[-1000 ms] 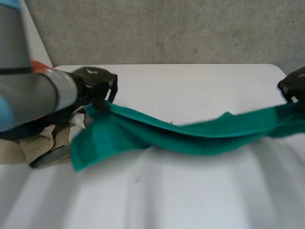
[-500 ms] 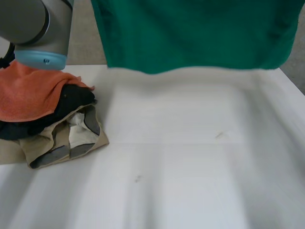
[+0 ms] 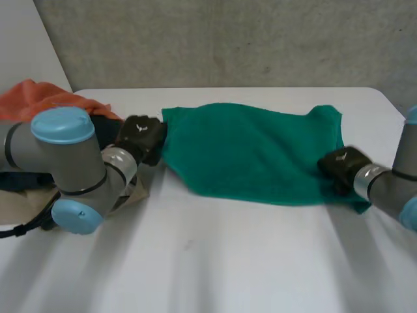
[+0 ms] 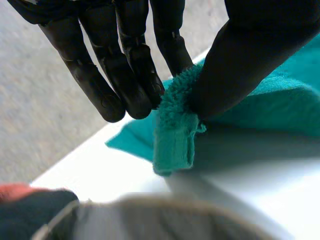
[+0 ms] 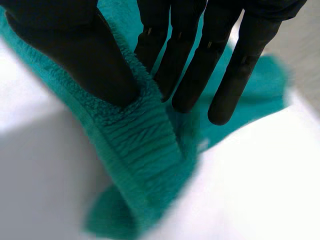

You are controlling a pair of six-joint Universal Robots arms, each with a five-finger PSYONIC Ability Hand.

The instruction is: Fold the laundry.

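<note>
**Q:** Status, head view?

**Me:** The green terry-cloth towel (image 3: 251, 153) is being swung down over the middle of the white counter (image 3: 247, 261). My left hand (image 3: 142, 138) is at its left edge and my right hand (image 3: 340, 163) at its right near corner. A heap of orange, black and beige garments (image 3: 58, 104) sits by my left arm, just left of the towel.

**Q:** Left wrist?

**Me:** My left hand (image 4: 125, 50) has a hemmed corner of the towel (image 4: 172, 135) pinched between the thumb and near-straight fingers. The corner is lifted slightly off the counter.

**Q:** Right wrist?

**Me:** Same grip. My right hand (image 5: 200, 65) has the thumb on one face of the towel's (image 5: 140, 140) ribbed hem and fingers on the other, with the cloth clamped between.

**Q:** Step?

**Me:** I'd judge the spread is still under way and the first fold is next. That means holding both pinches, lifting both ends evenly, carrying them across to the opposite edge and lining up the hems before I release. Uneven lift would skew the fold.
</note>
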